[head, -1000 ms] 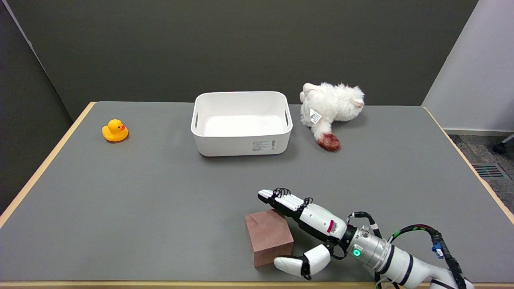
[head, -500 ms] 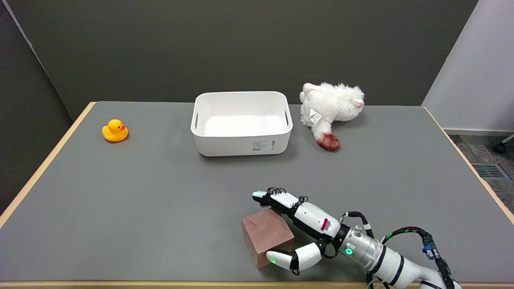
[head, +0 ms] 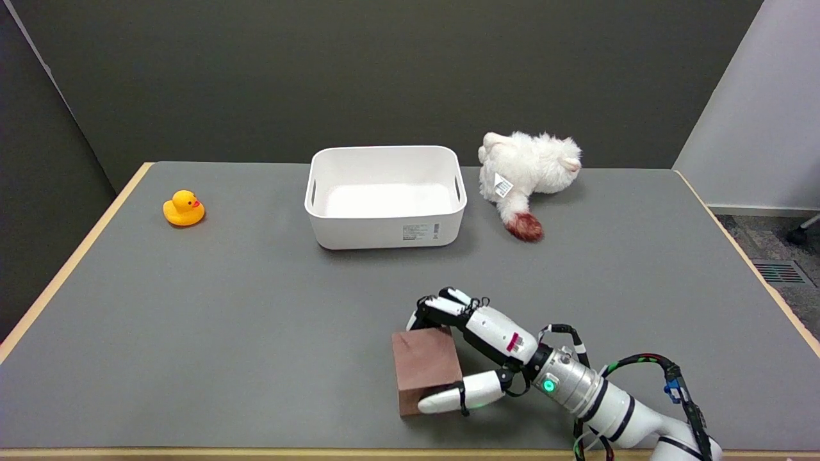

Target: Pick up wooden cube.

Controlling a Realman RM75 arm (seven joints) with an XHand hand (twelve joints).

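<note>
With my right hand (head: 477,349) wrapped around the wooden cube (head: 426,368), fingers (head: 439,307) curled over its far edge and the thumb (head: 448,400) pressed against its near face, I judge the grasp step is underway. The cube sits on the table (head: 224,333) near the front edge, seemingly not yet raised. Next I need to firm the squeeze and lift straight up, watching that the block doesn't twist out.

hand (head: 477,349) apparently around wooden cube (head: 425,363)
</note>
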